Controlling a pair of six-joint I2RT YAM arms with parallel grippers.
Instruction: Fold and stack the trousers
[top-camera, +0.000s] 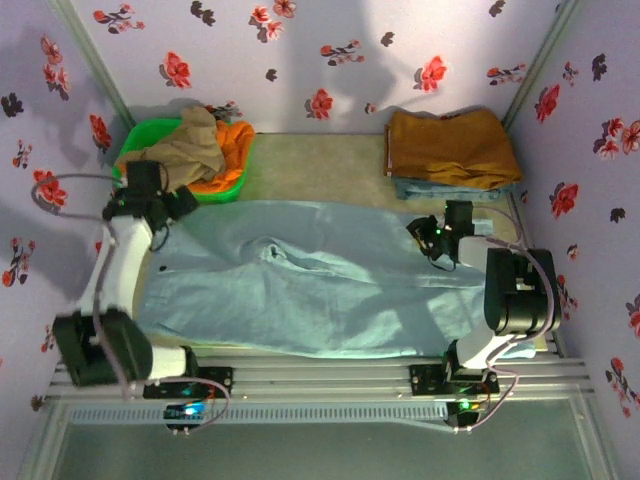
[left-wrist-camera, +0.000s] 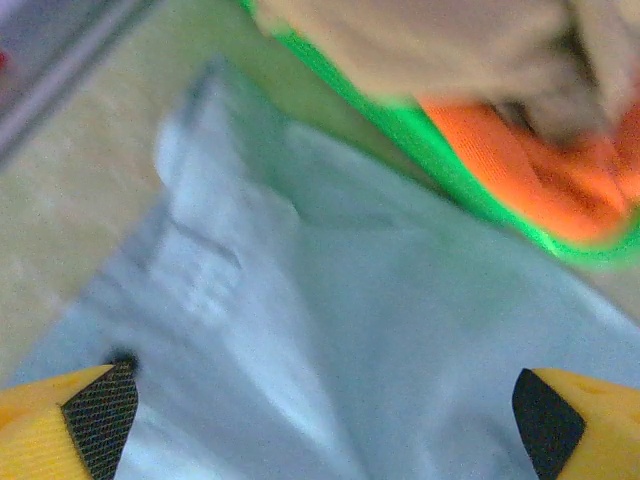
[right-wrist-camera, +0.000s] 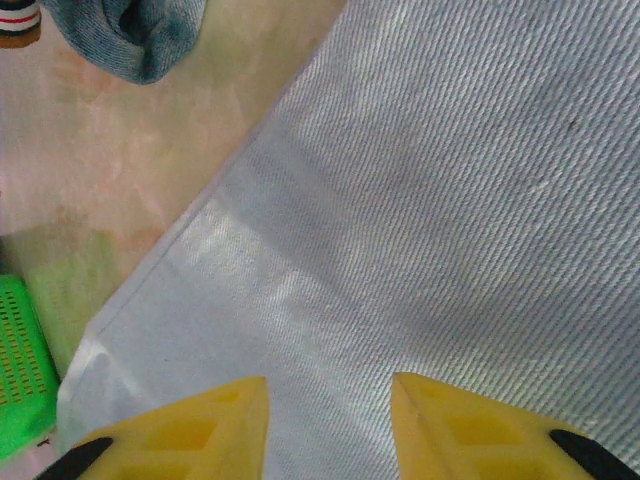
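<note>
Top view first. Trousers (top-camera: 320, 290) spread flat across the middle of the table (top-camera: 300, 160), long side running 9 to 3 o'clock, some wrinkles near the centre. Left gripper (top-camera: 165, 205) over the cloth's corner at roughly 10 o'clock, just beside the green basket (top-camera: 225, 188). Right gripper (top-camera: 432, 238) over the far edge at about 2 o'clock, near the mustard-brown stack (top-camera: 450, 145).

Left wrist view next, bit blurry. Fingers (left-wrist-camera: 100, 415) spread wide with nothing pinched, just pale blue cloth underneath. Hem corner up toward 11 o'clock, basket rim cutting across at 1 o'clock, with an orange cloth (left-wrist-camera: 520, 170) and a beige garment (left-wrist-camera: 420, 40) inside.

Right wrist view. Jaws parted a moderate way and empty too. Trousers edge running diagonally from 7 up to 1 o'clock, bare table at 10, a scrap of denim (right-wrist-camera: 140, 35) at 11.

Looks like the grab-the-far-edge step, ahead of a fold toward 6 o'clock. Tips, for what they're worth:
- Come down right on the hem, not mid-panel.
- Try to catch every layer at the edge, not only the top one.
- Keep the left side clear of the basket rim.
- Close both sides together and lift level.
- Pull straight toward 6 o'clock to keep the crease square.
</note>
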